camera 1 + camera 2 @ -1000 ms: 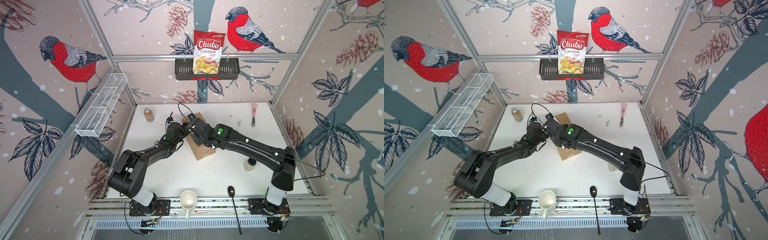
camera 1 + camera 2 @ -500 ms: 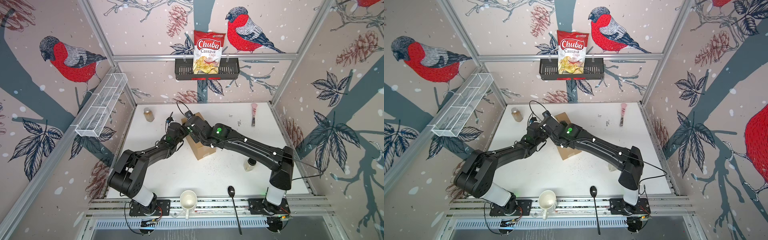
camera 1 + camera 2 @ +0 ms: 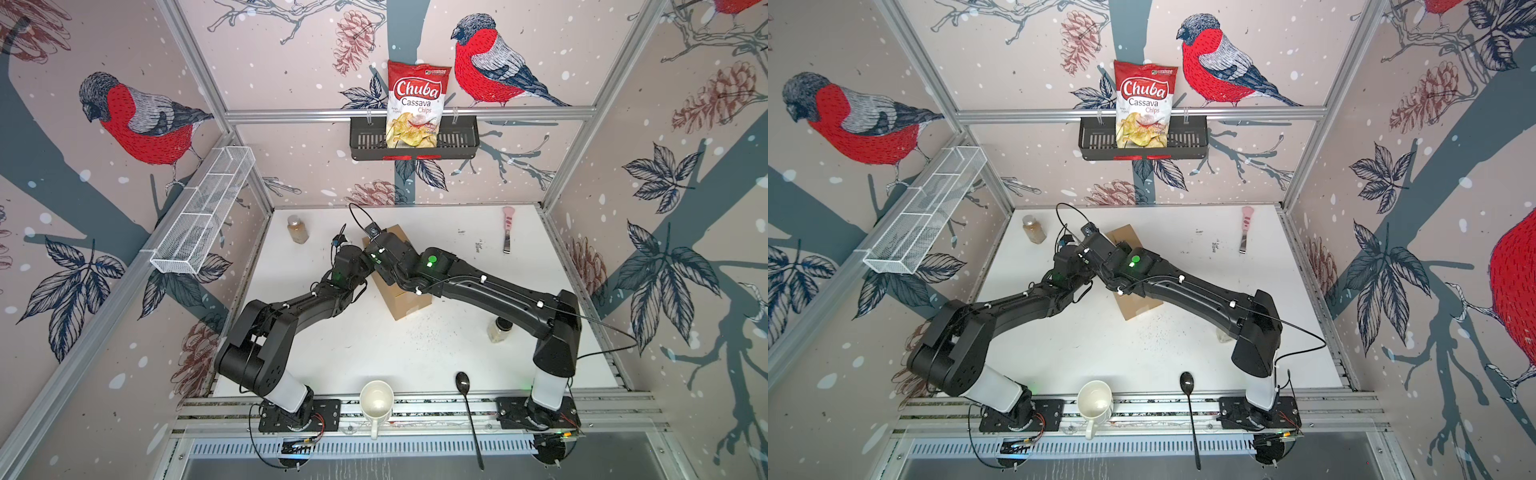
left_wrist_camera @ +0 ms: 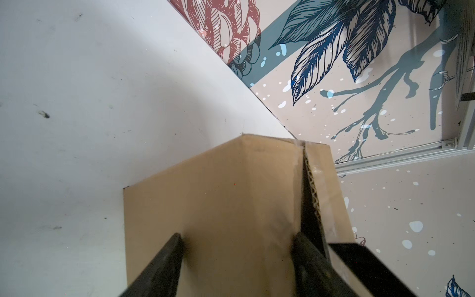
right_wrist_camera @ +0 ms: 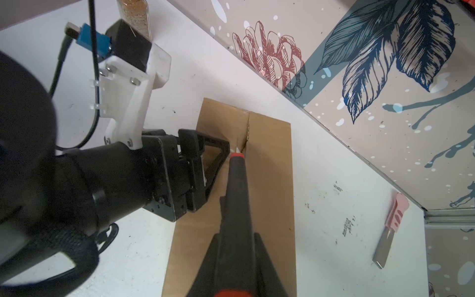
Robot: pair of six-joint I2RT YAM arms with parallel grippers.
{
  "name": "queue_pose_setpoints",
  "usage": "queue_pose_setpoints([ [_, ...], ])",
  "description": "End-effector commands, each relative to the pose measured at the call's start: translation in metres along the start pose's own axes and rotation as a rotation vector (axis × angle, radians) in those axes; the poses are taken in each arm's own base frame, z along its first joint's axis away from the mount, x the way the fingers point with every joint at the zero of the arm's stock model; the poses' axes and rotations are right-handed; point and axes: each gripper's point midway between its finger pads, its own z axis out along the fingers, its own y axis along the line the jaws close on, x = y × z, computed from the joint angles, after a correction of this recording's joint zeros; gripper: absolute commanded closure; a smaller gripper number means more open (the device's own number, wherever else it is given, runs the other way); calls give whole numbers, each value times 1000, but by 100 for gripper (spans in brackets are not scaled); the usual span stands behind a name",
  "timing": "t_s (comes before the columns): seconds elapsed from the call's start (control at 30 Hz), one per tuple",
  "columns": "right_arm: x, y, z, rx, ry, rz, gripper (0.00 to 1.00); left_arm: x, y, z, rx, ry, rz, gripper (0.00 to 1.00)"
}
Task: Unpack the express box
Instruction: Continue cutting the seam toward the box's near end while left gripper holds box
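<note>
1. Top views are both showing one box (image 3: 409, 305) (image 3: 1136, 305) lying on the table (image 3: 374, 345), just toward 12 o'clock of centre. Its long axis is running from 11 to 5 o'clock. The left arm (image 3: 291, 311) and right arm (image 3: 498, 295) are meeting over it.
2. One left claw (image 4: 237, 239) is reaching in from 8 o'clock. Its jaws are standing wide apart in the left wrist view, straddling the box's upper long edge. One finger (image 4: 167, 259) is lying by the side face and the other at the top seam. Whether they are squeezing the cardboard I cannot tell.
3. One right claw (image 5: 237, 231) is coming in from 4 o'clock and clamping one black cutter (image 5: 237, 177), jaws nearly together. The cutter's white tip is sitting in the seam, which is gaping beyond it.
4. Two jars are standing on the table: a brown jar (image 3: 298, 229) at 11 o'clock and a pale jar (image 3: 498, 330) at 4 o'clock, partly hidden under the right arm.
5. One pink tool (image 3: 508, 228) is lying at 1 o'clock.
6. One mug (image 3: 376, 401) is sitting on the front rail at 6 o'clock, with one spoon (image 3: 465, 395) lying toward 5 o'clock of it.
7. One bag (image 3: 415, 104) is standing in one black basket (image 3: 457, 143) on the 12 o'clock wall, and one wire rack (image 3: 203, 216) is hanging on the 9 o'clock wall.
</note>
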Motion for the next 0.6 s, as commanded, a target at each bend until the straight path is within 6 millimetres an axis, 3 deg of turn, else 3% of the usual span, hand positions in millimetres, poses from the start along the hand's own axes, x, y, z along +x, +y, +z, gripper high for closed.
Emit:
queue_pose_setpoints([
  [0.0,3,-5,2,28,2,-2,100,29,41,-3,-156,106,29,34],
  [0.57,34,-25,-6,109,76,-30,100,32,44,0,-162,114,26,34],
])
